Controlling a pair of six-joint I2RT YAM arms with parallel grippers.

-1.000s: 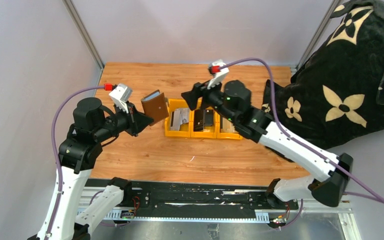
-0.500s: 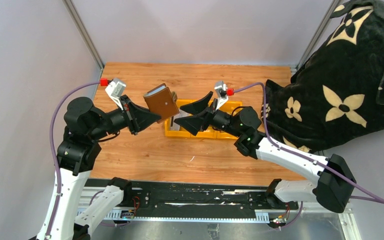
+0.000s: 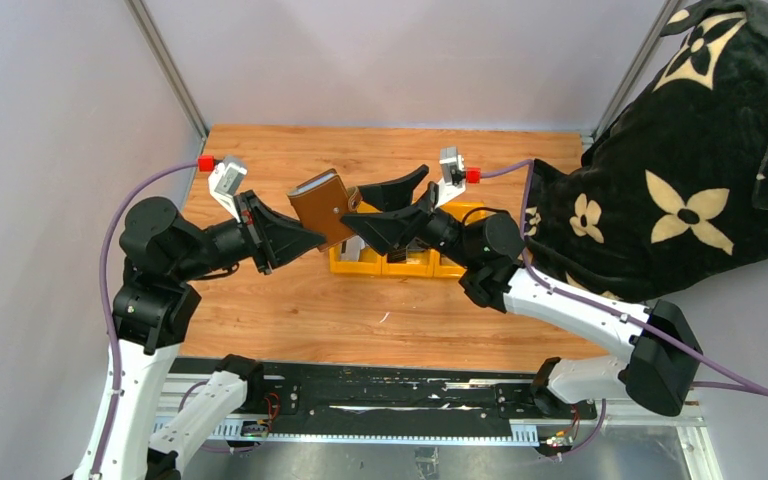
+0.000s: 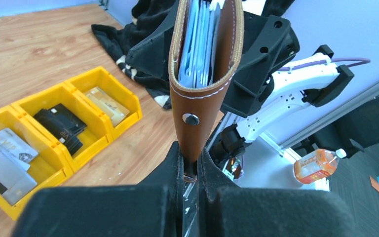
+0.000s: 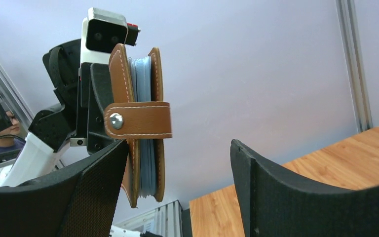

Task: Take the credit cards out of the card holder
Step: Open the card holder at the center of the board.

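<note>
Left gripper is pinched shut on the lower edge of the card holder, which sits up in the air over the table. The left wrist view shows us the holder's open top, with bluish-silver credit cards packed inside. The right wrist view shows us the strap snapped across the holder's side. Right gripper has its jaws wide at that strap side; we cannot tell whether they touch it. From above, that arm hides most of the yellow bin. The left wrist view shows all three compartments: silvery cards left, black cards middle, tan card right.
</note>
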